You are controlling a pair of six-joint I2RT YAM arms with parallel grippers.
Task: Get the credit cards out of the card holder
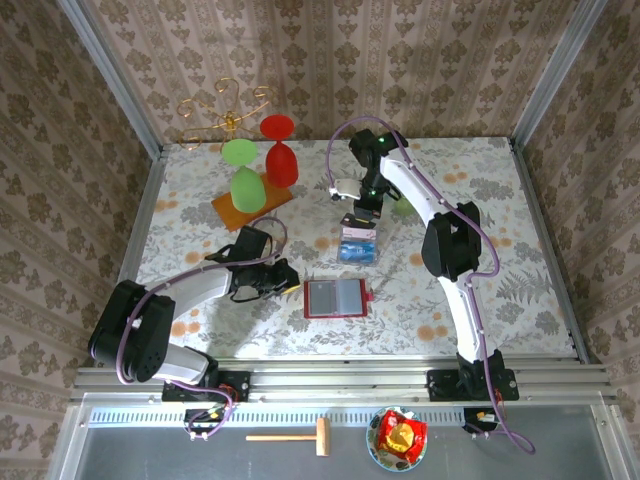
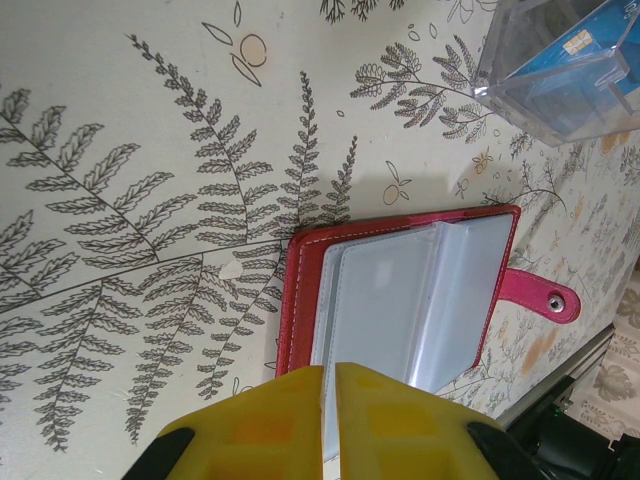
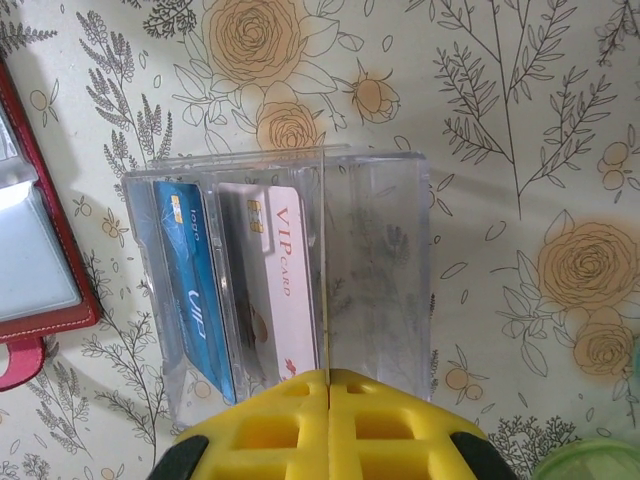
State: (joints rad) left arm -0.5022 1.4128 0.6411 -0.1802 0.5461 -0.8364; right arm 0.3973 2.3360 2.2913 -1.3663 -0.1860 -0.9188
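Observation:
The red card holder (image 1: 335, 297) lies open on the flowered cloth, its greyish clear pockets (image 2: 400, 290) up and its red tab (image 2: 540, 295) at the right. My left gripper (image 2: 329, 367) sits at the holder's near edge, its yellow fingers part open astride the edge of a clear pocket leaf. A blue card (image 3: 190, 290) and a pale pink VIP card (image 3: 280, 290) stand in a clear plastic box (image 3: 390, 260). My right gripper (image 3: 328, 372) hangs just over that box (image 1: 357, 247), shut on a thin dark card (image 3: 325, 250) seen edge-on between two compartments.
An orange board (image 1: 250, 205) with green and red glasses and a gold wire stand (image 1: 225, 110) sit at the back left. A green object (image 1: 402, 208) lies right of the right gripper. Off the table in front are a wooden hammer (image 1: 290, 436) and a bowl (image 1: 400, 438).

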